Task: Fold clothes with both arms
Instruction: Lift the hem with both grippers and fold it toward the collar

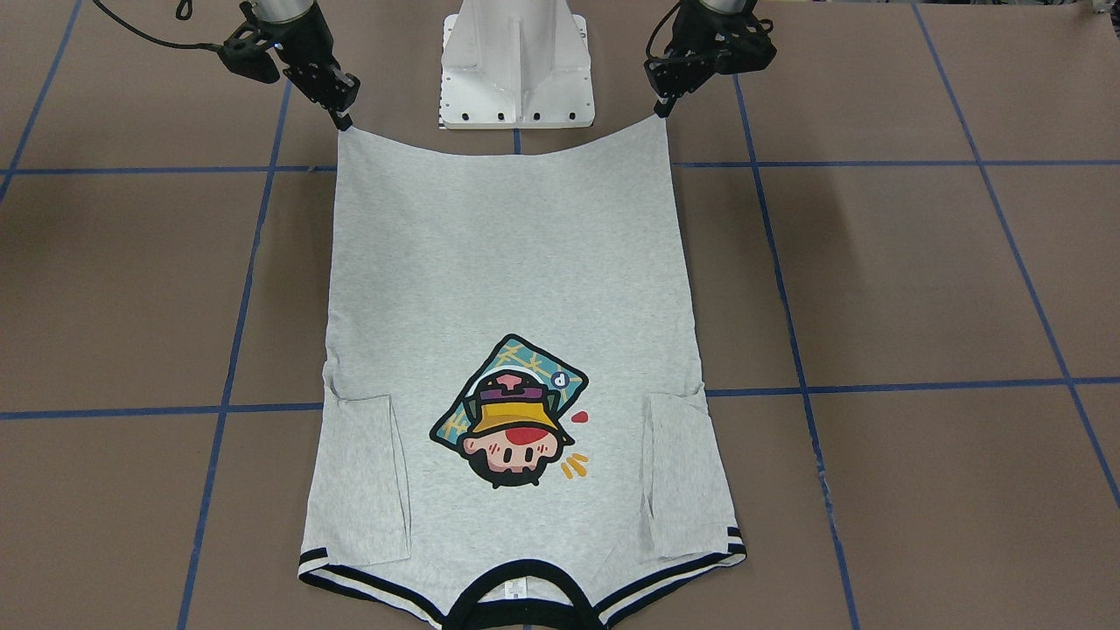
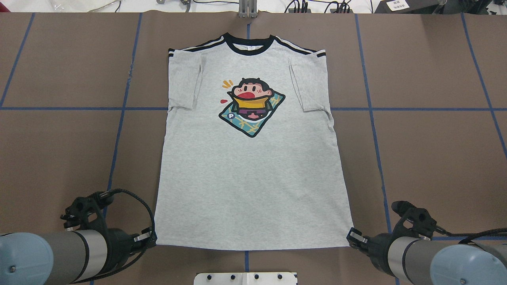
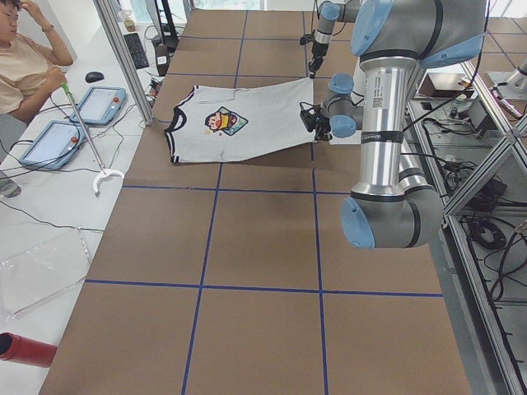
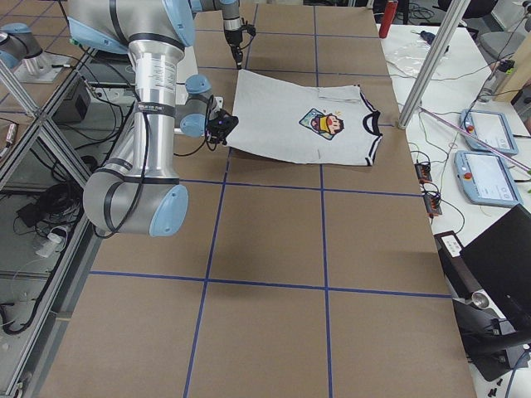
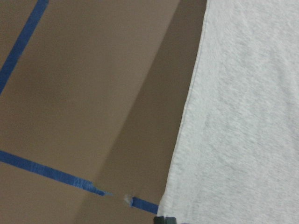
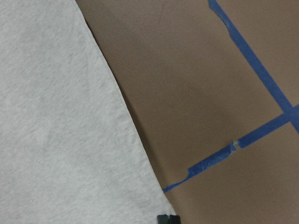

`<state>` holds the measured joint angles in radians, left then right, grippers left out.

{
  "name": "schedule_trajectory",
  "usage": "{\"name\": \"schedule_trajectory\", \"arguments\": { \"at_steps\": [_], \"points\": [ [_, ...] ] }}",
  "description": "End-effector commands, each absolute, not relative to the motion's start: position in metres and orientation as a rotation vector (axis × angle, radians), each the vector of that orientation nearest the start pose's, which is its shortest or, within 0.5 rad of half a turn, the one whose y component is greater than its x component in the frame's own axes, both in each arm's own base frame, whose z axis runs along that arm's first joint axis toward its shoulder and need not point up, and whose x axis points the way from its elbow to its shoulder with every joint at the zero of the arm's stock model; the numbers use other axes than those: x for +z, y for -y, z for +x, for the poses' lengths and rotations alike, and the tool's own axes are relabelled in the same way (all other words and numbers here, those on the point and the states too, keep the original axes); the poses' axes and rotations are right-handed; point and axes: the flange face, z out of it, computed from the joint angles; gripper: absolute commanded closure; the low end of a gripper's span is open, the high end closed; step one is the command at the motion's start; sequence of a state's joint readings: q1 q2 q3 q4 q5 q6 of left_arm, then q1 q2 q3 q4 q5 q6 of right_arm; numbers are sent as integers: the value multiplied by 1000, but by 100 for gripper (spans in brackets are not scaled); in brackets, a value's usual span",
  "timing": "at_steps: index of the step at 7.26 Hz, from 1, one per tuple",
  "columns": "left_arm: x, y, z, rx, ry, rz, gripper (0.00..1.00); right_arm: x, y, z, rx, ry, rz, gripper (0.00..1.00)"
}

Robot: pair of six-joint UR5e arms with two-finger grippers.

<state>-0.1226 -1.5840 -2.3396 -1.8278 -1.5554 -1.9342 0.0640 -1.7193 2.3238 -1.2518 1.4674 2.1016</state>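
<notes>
The grey T-shirt (image 2: 249,170) lies face up on the brown table, with its striped collar (image 2: 248,42) at the far end and both sleeves folded in over the chest. The cartoon print (image 2: 251,106) shows at mid-chest. My left gripper (image 2: 152,237) is shut on the hem corner nearest it; in the front view it (image 1: 662,109) pinches that corner. My right gripper (image 2: 351,235) is shut on the other hem corner (image 1: 344,121). The hem sags in a shallow curve between the two grips. Both wrist views show the shirt's edge (image 5: 243,116) (image 6: 56,116) casting a shadow on the table.
The white pedestal base (image 1: 516,61) stands just behind the hem, between the arms. Blue tape lines (image 2: 119,130) grid the brown table. A person (image 3: 25,58) sits at a side table with tablets (image 3: 99,103) beyond the collar end.
</notes>
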Motion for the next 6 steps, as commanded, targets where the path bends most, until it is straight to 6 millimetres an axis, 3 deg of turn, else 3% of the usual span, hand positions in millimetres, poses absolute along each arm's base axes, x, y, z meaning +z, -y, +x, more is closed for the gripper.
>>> {"name": "schedule_trajectory", "arguments": {
  "at_steps": [1,2,3,4,5,6],
  "points": [
    [249,174,383,-459,-1076,-147,100,323,167,-369,597,965,-146,100],
    [244,183,375,-467,-1091,-128,100,319,188,-360,640,980,-118,100],
    [247,205,368,-451,-1083,-57,100,310,216,-361,640,1006,-68,100],
    [248,253,371,-413,-1073,86,100,305,264,-377,573,1015,30,100],
    [248,311,388,-429,-1043,187,100,305,317,-379,566,989,29,100],
    [254,367,401,-474,-997,246,100,292,380,-383,570,974,44,100]
  ]
}}
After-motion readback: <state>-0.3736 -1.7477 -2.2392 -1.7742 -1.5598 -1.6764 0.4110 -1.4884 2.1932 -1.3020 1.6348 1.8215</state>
